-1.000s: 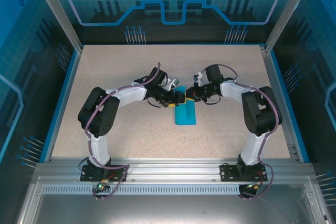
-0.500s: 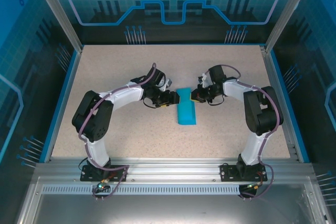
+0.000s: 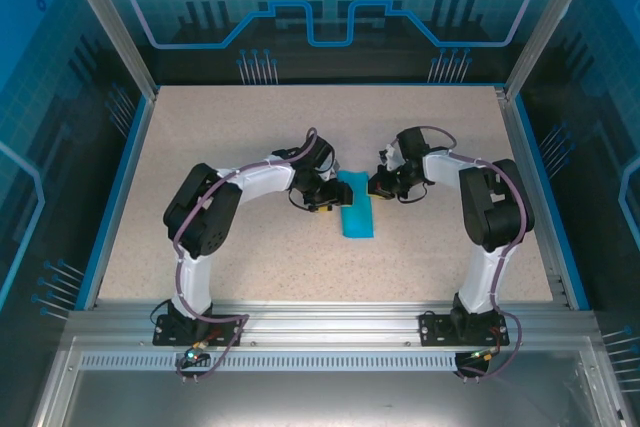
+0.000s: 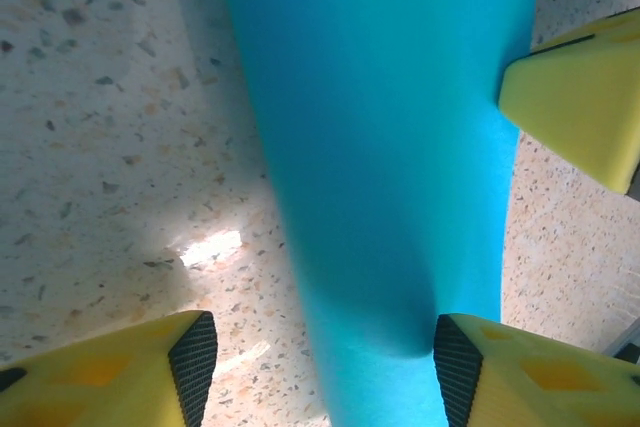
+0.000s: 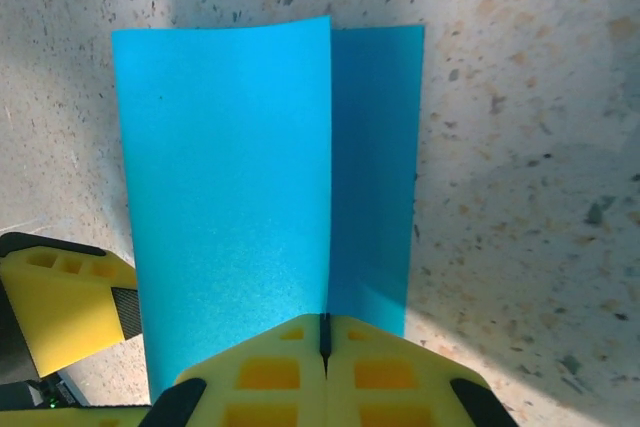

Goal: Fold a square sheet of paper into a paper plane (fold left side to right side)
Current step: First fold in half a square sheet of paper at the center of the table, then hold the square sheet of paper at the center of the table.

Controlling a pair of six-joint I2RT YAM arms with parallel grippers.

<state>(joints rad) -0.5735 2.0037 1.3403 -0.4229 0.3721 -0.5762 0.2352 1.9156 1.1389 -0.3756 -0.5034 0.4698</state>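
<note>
The folded paper (image 3: 355, 209) lies flat on the speckled table (image 3: 250, 127), inside the blue border (image 3: 118, 187). The left gripper (image 4: 325, 347) stands apart, straddling the paper. The right gripper (image 5: 325, 337), fingers together, rests on the paper's edge.

The white-and-black jointed left arm (image 3: 255, 177) and right arm (image 3: 450, 163) bend inward, wrists tipped down, facing each other. The yellow-fingered left gripper (image 3: 328, 204) (image 4: 325, 367) stands with jaws well apart. The yellow-fingered right gripper (image 3: 374, 187) (image 5: 323, 347) sits close by, its fingers pressed together.
</note>
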